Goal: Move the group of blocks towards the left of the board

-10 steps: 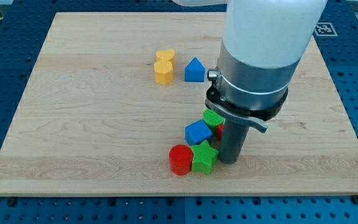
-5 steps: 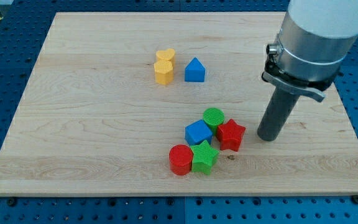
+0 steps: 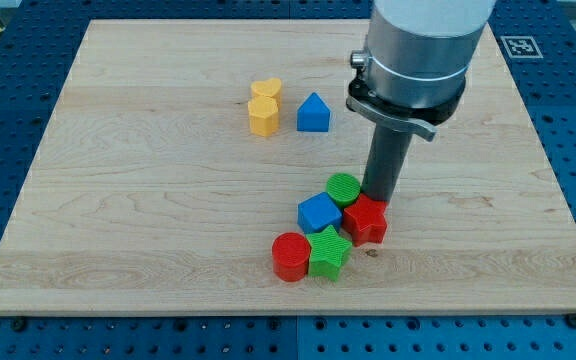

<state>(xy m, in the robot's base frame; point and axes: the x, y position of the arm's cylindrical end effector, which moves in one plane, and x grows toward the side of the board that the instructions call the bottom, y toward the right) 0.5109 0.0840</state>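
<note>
A group of blocks lies right of the board's centre, toward the bottom: a green cylinder (image 3: 344, 187), a blue cube (image 3: 319, 213), a red star (image 3: 366, 219), a green star (image 3: 329, 253) and a red cylinder (image 3: 290, 256). My tip (image 3: 376, 198) stands at the group's upper right, touching the red star's back and just right of the green cylinder. The rod hides the board behind it.
Two yellow blocks (image 3: 263, 107), pressed together, and a blue house-shaped block (image 3: 313, 113) sit apart near the board's upper middle. The wooden board (image 3: 118, 200) lies on a blue perforated table.
My tip swung from the group's right side a short way out to the right, then came back left to the red star's back. The red star has shifted slightly left.
</note>
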